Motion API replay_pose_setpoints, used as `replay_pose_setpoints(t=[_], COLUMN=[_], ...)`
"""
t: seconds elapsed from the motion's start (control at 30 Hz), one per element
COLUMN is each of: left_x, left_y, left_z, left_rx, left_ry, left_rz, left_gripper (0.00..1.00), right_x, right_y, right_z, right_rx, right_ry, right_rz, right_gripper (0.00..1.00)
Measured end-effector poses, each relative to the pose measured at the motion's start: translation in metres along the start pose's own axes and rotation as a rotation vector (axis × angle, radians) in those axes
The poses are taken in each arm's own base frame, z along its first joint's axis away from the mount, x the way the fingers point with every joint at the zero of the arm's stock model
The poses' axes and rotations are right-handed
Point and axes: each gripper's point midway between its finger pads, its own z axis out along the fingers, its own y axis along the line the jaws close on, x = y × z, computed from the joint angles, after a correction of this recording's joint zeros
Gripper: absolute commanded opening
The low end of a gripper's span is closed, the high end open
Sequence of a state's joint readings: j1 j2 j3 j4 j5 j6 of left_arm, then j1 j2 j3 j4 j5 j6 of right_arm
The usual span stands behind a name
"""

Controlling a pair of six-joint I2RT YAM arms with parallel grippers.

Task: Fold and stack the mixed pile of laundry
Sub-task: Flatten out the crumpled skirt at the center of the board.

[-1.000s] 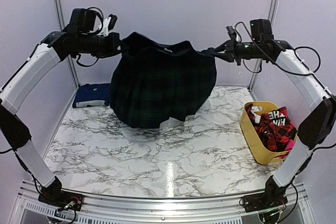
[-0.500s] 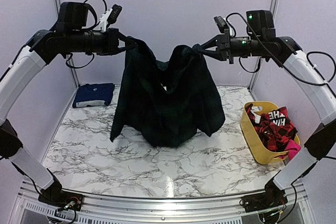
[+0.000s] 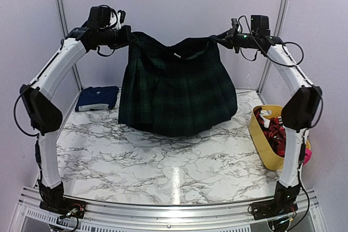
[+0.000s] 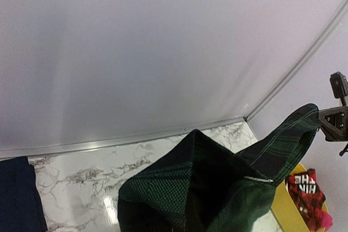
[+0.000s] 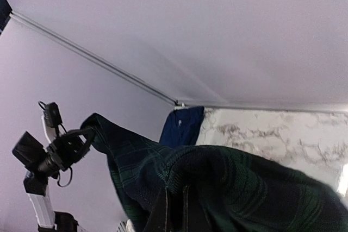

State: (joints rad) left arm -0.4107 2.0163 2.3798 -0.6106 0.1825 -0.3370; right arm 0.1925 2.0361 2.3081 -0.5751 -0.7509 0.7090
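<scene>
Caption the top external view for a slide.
Left claw and right claw hold a green-and-navy plaid skirt spread by its waistband; yellow tub at right.

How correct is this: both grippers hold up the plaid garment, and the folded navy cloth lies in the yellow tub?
Not quite. The navy cloth lies on the table at far left, not in the yellow tub; the top external view shows it. The left gripper and right gripper do hold up the plaid garment.
</scene>
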Motion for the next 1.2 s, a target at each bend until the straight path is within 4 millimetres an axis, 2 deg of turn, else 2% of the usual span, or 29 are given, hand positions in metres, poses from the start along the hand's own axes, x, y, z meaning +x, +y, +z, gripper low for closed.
replay_pose_setpoints(t=[0.07,0.13,0.2,0.27,0.37,0.4,0.43,0.47,0.5,0.53,0.57,0.6,0.63,0.7,0.73,0.77,0.8,0.83,0.93,1.0,1.07,1.13,1.2], left_x=[-0.009,-0.011,-0.014,-0.005,0.022,0.038,0.060,0.082,0.115,0.154,0.196,0.239,0.282,0.346,0.365,0.371,0.357,0.350,0.300,0.273,0.260,0.254,0.255], left_y=[0.019,0.028,0.022,0.010,-0.007,-0.010,-0.008,-0.005,0.004,0.017,0.031,0.047,0.063,0.084,0.090,0.093,0.088,0.086,0.072,0.069,0.074,0.082,0.089], left_z=[0.019,0.022,0.013,-0.007,-0.044,-0.055,-0.061,-0.065,-0.066,-0.065,-0.063,-0.063,-0.068,-0.091,-0.109,-0.123,-0.138,-0.140,-0.138,-0.120,-0.094,-0.060,-0.028], left_rx=[-0.008,-0.005,0.035,0.073,0.128,0.143,0.151,0.155,0.147,0.131,0.109,0.080,0.045,-0.017,-0.050,-0.071,-0.082,-0.079,-0.063,-0.073,-0.103,-0.132,-0.147], left_ry=[-0.028,-0.033,-0.044,-0.034,-0.007,0.009,0.034,0.064,0.121,0.195,0.279,0.372,0.466,0.608,0.649,0.652,0.588,0.563,0.425,0.381,0.385,0.404,0.433], left_rz=[-0.036,-0.058,-0.050,-0.020,0.037,0.058,0.071,0.079,0.080,0.067,0.053,0.032,0.008,-0.034,-0.050,-0.058,-0.054,-0.050,-0.019,-0.006,-0.002,0.001,0.003], left_gripper=[0.00,0.00,0.00,0.00,0.01,0.06,0.17,0.38,0.60,0.81,0.96,0.99,0.99,0.99,0.99,0.99,0.99,0.99,0.99,0.99,0.99,0.99,0.93], right_x=[-0.027,-0.033,-0.031,-0.016,0.026,0.043,0.065,0.085,0.108,0.132,0.158,0.186,0.210,0.267,0.285,0.295,0.297,0.290,0.254,0.226,0.211,0.209,0.217], right_y=[-0.006,-0.007,0.000,0.006,0.010,0.010,0.004,-0.005,-0.020,-0.040,-0.065,-0.092,-0.112,-0.152,-0.161,-0.164,-0.162,-0.155,-0.130,-0.118,-0.117,-0.122,-0.132], right_z=[0.017,0.021,0.016,0.003,-0.027,-0.037,-0.044,-0.048,-0.049,-0.048,-0.045,-0.044,-0.045,-0.061,-0.072,-0.083,-0.092,-0.098,-0.097,-0.083,-0.060,-0.032,0.004], right_rx=[-0.057,-0.093,-0.118,-0.114,-0.088,-0.084,-0.072,-0.057,-0.031,0.001,0.048,0.107,0.162,0.305,0.359,0.404,0.431,0.440,0.418,0.383,0.356,0.335,0.313], right_ry=[-0.044,-0.056,-0.058,-0.043,-0.004,0.008,0.032,0.059,0.091,0.135,0.187,0.248,0.298,0.420,0.462,0.488,0.496,0.482,0.417,0.375,0.371,0.398,0.448], right_rz=[0.002,0.022,0.029,0.030,0.011,-0.003,-0.006,-0.003,0.002,0.021,0.045,0.085,0.117,0.191,0.213,0.217,0.203,0.166,0.040,-0.034,-0.075,-0.097,-0.109], right_gripper=[0.00,0.00,0.00,0.00,0.00,0.09,0.23,0.33,0.40,0.53,0.67,0.83,0.94,0.98,0.99,0.98,0.95,0.91,0.70,0.60,0.53,0.48,0.46])
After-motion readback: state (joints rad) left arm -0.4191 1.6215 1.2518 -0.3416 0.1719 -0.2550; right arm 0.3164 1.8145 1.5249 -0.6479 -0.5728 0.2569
